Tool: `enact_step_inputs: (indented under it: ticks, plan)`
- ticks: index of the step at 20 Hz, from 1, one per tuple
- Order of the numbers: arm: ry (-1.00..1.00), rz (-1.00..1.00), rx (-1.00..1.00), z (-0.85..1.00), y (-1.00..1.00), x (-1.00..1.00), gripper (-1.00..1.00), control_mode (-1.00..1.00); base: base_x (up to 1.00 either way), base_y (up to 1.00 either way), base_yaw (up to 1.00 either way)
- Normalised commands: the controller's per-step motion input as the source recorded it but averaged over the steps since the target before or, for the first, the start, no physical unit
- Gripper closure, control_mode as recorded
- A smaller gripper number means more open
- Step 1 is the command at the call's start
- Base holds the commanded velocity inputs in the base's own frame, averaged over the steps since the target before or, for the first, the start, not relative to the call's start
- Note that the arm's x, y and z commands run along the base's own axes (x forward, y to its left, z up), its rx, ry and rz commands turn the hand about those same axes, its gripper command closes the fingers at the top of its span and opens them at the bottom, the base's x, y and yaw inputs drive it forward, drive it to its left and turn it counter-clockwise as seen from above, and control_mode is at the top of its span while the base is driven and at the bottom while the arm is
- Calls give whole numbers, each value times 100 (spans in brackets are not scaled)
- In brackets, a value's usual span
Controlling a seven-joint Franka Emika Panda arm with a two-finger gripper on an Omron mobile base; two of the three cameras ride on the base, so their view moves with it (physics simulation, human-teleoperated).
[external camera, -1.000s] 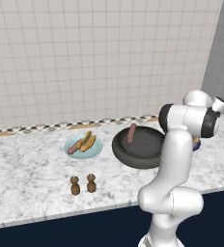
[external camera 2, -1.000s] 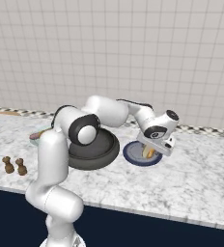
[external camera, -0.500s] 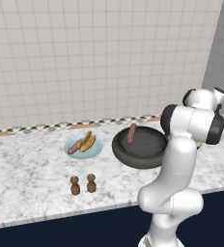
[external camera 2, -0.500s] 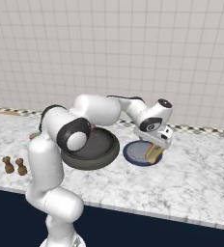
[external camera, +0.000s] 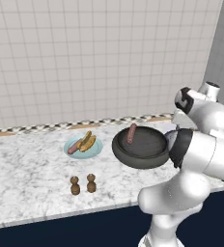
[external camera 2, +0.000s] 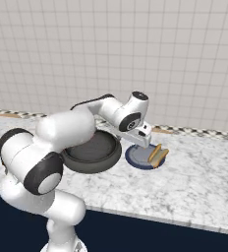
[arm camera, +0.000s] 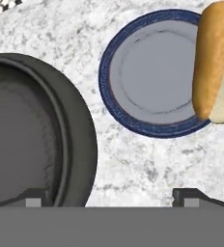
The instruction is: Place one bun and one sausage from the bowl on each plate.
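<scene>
Gripper (arm camera: 111, 195) spread wide, empty, above counter (arm camera: 147, 164), bun (arm camera: 209, 60) on navy plate (arm camera: 133, 67)

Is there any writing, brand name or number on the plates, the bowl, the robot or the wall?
None: no readable text anywhere.
The bowl, teal plate, navy plate, two shakers, tiled wall and arm are all plain and bear no lettering.

- Two brown wooden shakers (external camera: 83, 184) stand upright side by side near the front edge of the worktop (external camera: 32, 173) — close together, whether touching I cannot tell.
- The worktop is grey-white marble with a dark front face.
- A checkered trim strip (external camera: 36, 128) runs along the foot of the pale tiled wall (external camera: 85, 53).
</scene>
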Motion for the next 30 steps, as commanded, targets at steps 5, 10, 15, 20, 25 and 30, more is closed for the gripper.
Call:
enact_step_inputs:
  ticks: [5, 10, 15, 20, 25, 30]
  plan:
    - [0, 7, -1, 36, 100, -4, -100, -100, 0, 0, 0]
    - [0, 5, 0, 22, 100, 10, -100, -100, 0, 0, 0]
    - [0, 1, 0, 1, 93, 40, -100, -100, 0, 0, 0]
    - [0, 0, 0, -25, 41, 67, -100, -100, 0, 0, 0]
    - [0, 0, 2, -54, 19, 56, -100, -100, 0, 0, 0]
    - [0, 0, 9, -44, 2, 32, -100, -100, 0, 0, 0]
